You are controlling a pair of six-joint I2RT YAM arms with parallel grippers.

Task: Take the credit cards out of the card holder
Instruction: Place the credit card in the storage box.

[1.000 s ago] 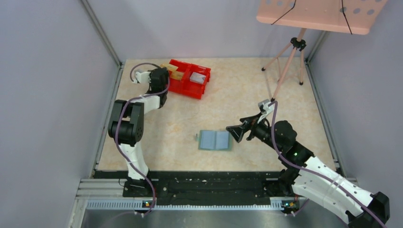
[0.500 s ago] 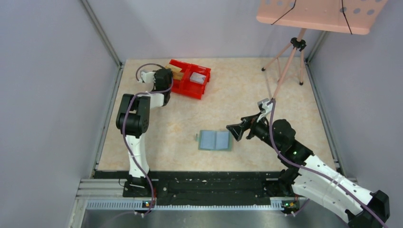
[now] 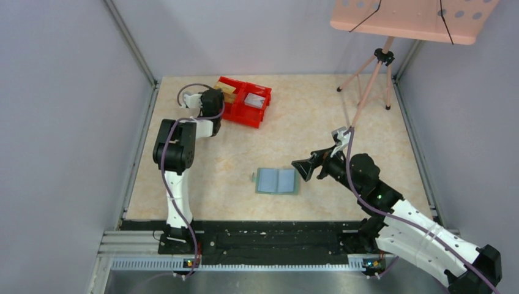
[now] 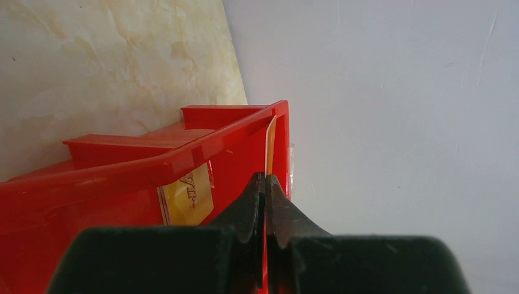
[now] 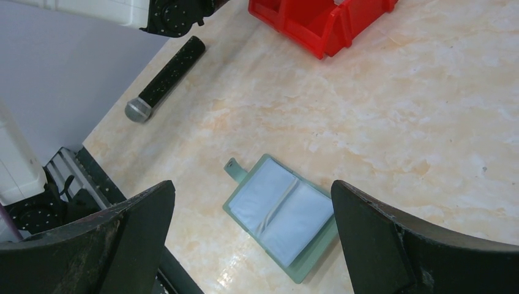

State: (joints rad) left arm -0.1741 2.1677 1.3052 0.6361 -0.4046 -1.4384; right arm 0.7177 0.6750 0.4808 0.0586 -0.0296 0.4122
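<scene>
At the far left of the tabletop (image 3: 318, 116), a red double bin (image 3: 245, 101) sits near the back wall, and both of its compartments are occupied. From overhead, the left compartment shows gold-yellow card material, while the right one holds a pale blue-grey card (image 3: 255, 100) lying flat. The left tool (image 3: 214, 98) is at the bin's left end. In its wrist view the fingertips (image 4: 257, 190) are pinched together on the lower edge of a thin gold-yellow card (image 4: 270, 144), which is seen edge-on and stands upright against the inner wall of the bin (image 4: 122, 165). A second gold-yellow face with lettering shows just below the bin's rim in that view. Nearer the arms and about mid-tabletop, the card holder (image 3: 277, 181) lies opened flat, well apart from the bin. Its pale blue-grey pockets face up and its small tab (image 5: 232, 168) points left. Whether any cards sit in those pockets cannot be told. The right tool (image 3: 304, 169) hangs just beside the holder's right edge with its fingers spread wide, gripping nothing. In the right wrist view the open holder (image 5: 281, 217) lies between them.
</scene>
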